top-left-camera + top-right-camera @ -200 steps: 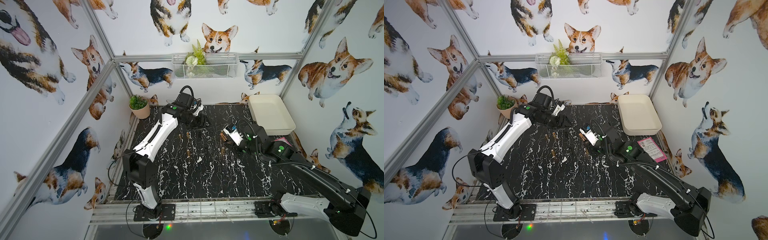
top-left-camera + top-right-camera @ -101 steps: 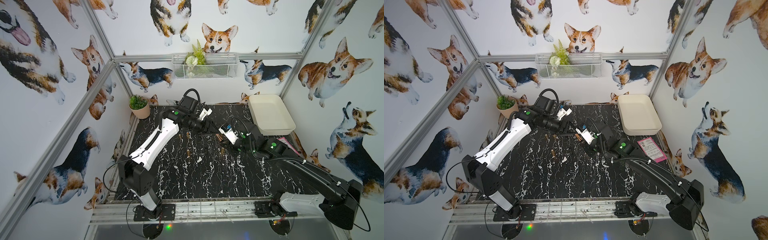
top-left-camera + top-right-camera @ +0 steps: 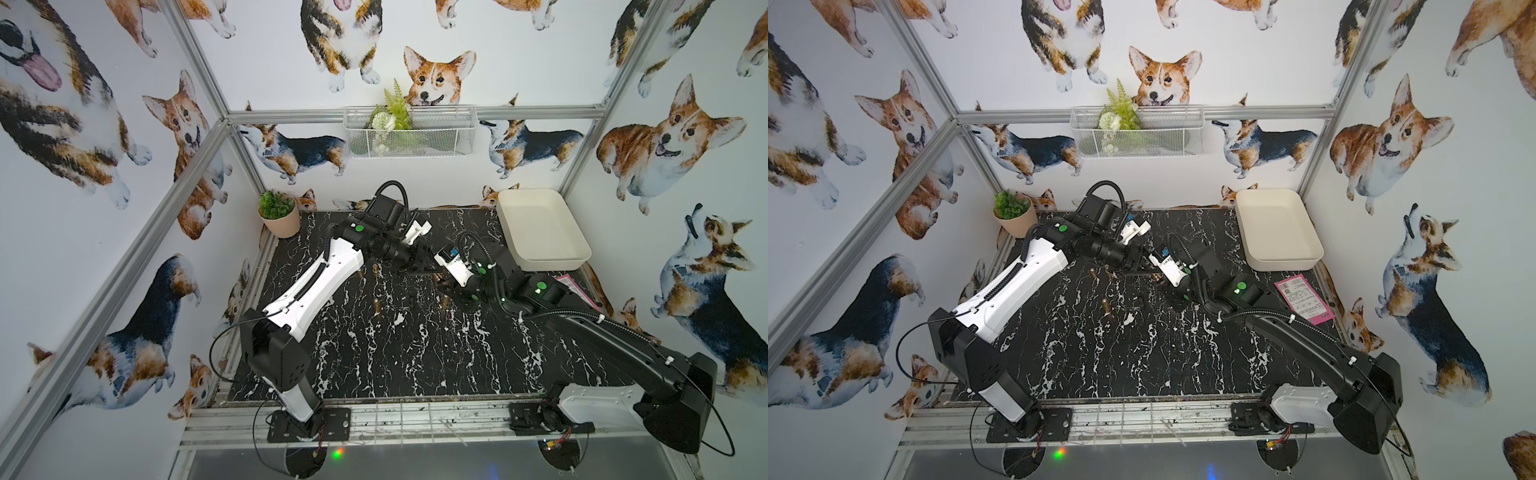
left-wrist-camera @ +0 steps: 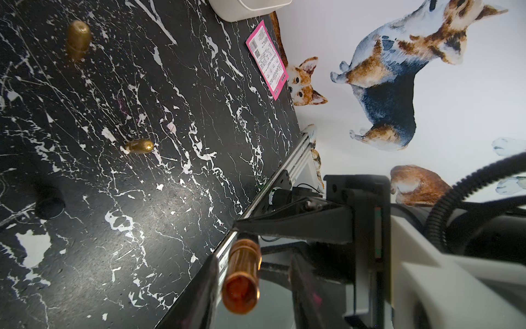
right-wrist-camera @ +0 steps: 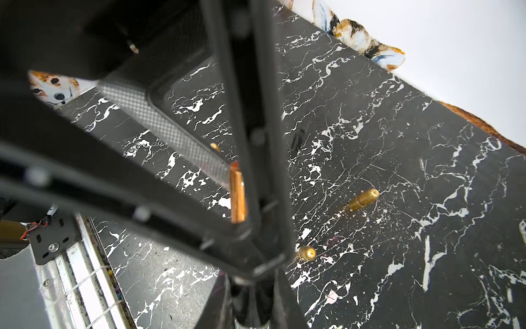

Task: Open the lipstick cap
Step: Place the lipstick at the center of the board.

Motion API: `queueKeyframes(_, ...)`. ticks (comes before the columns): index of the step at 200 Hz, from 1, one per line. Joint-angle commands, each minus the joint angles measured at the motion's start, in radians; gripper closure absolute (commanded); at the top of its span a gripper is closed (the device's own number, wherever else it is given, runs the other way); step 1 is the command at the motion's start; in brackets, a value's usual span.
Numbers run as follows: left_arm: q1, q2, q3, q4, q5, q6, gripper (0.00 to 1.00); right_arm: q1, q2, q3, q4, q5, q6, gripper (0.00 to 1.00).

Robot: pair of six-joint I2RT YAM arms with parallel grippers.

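My right gripper (image 3: 443, 282) is clamped on the lipstick (image 4: 242, 273), held above the worktop (image 3: 415, 365) toward 12 o'clock. My left gripper (image 4: 253, 265) straddles its free end, with slack on one side. The tray (image 3: 552, 262) rim sits near at 2 o'clock, and the widest room is toward 6.

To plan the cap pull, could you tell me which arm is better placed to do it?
Left, probably: the left gripper is open around the free end of the lipstick, while the right gripper is shut on its other end.
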Motion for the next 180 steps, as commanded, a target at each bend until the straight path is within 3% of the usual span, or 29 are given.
queueKeyframes(1, -0.005, 0.011, 0.017, -0.025, -0.004, 0.009, 0.61, 0.001, 0.003, 0.009, 0.02, 0.001, -0.011, 1.0)
queueKeyframes(55, -0.008, 0.025, 0.02, -0.032, -0.007, 0.015, 0.74, 0.0, 0.008, 0.008, 0.023, 0.005, -0.015, 1.0)
queueKeyframes(180, -0.006, 0.037, 0.042, -0.069, -0.011, 0.04, 0.81, 0.001, 0.009, 0.01, 0.019, 0.016, -0.026, 1.0)
